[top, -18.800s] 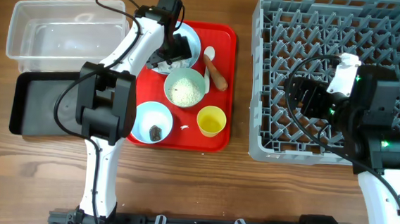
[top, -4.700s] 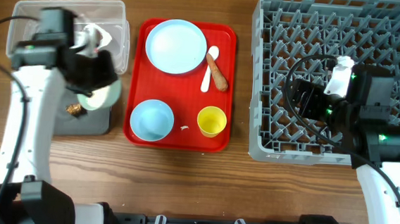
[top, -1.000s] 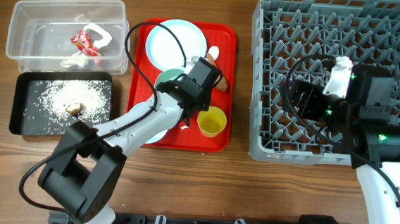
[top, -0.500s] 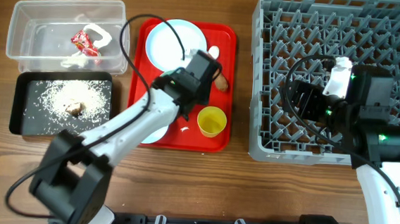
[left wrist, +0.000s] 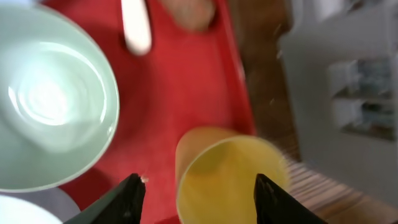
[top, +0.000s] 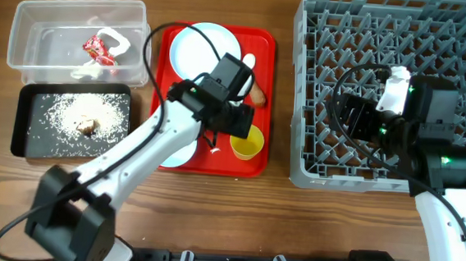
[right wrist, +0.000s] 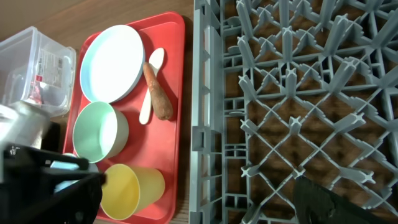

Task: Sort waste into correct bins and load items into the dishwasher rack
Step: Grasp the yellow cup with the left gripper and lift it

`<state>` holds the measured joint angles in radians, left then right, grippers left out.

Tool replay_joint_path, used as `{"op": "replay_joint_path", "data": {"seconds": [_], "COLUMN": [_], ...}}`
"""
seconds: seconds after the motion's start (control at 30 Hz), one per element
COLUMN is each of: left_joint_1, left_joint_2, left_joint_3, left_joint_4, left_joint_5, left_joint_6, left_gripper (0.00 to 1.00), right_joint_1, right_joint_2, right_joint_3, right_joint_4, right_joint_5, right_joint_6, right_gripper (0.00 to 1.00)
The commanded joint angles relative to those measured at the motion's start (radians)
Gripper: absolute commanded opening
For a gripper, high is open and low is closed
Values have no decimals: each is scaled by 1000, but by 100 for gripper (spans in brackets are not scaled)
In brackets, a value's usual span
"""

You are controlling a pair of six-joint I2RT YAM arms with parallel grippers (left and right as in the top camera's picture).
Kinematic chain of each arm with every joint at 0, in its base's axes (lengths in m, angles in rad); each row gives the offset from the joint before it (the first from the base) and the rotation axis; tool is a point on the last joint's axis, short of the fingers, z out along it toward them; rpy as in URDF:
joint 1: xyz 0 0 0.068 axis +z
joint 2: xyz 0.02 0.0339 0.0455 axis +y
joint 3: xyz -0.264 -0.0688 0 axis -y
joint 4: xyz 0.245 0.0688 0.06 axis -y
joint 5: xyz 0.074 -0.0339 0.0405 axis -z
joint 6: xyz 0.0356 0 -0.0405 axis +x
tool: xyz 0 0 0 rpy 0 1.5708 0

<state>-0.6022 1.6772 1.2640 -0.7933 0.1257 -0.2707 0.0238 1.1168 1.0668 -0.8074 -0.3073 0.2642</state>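
Yellow cup (left wrist: 230, 180) stands mouth-up at the near corner of the red tray (left wrist: 180, 81), close to the tray's raised edge, with the pale green bowl (left wrist: 50, 106) just beside it. The white spoon (left wrist: 137, 28) and the carrot-like stick (left wrist: 189, 12) lie farther up the tray. The left tool (left wrist: 198, 185) hangs over the cup with its fingers spread and nothing gripped. In the wrist view the cup sits off-centre between them, close against one finger and well clear of the other. That is my main worry: if the tool closes from here, one finger would likely meet the wall first and shove or tip so light a cup before the other arrives, perhaps against the tray's lip or off onto the counter (top: 291, 233). A hard squeeze could also buckle the thin rim, and a shallow grip on its smooth wall might slip during the carry. The green bowl is near enough for the outer finger to nudge it. The right tool (top: 351, 114) is released and empty above the dishwasher rack (top: 387, 42), so it could get in the way if the cup is brought over. An upright cup set among the pegs may also wobble or fall sideways.
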Motion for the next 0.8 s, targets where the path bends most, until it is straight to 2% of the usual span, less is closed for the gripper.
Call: {"op": "replay_joint_path", "data": {"seconds": [0.0, 0.13, 0.17, 0.23, 0.27, 0.3, 0.33, 0.5, 0.67, 0.77], "left_joint_1": [-3, -3, -3, -3, -3, -3, -3, -1, 73, 164], "left_joint_2": [70, 113, 126, 142, 148, 148, 148, 136, 63, 15], "left_joint_3": [-2, -2, -2, -2, -2, -2, -2, 2, 26, 29], "left_joint_4": [-36, -42, -42, -41, -41, -41, -38, -31, -25, 18], "left_joint_5": [42, 69, 68, 68, 68, 68, 68, 91, 298, 504], "left_joint_6": [33, 37, 37, 35, 32, 31, 29, 27, 28, 33], "left_gripper": [58, 56, 51, 29, 15, 7, 4, 4, 4, 4], "right_joint_1": [7, 7, 7, 7, 7, 7, 7, 7, 7, 7], "right_joint_2": [7, 7, 7, 7, 7, 7, 7, 7, 7, 8], "right_joint_3": [19, 19, 19, 19, 19, 19, 19, 19, 19, 19], "right_joint_4": [2, 2, 2, 2, 2, 2, 2, 3, 40, 89], "right_joint_5": [-15, -15, -15, -15, -15, -15, -15, -18, -175, -307], "right_joint_6": [8, 8, 8, 8, 8, 9, 9, 10, -23, -53], "right_gripper": [99, 100, 100, 100, 100, 100, 100, 100, 100, 100]}}
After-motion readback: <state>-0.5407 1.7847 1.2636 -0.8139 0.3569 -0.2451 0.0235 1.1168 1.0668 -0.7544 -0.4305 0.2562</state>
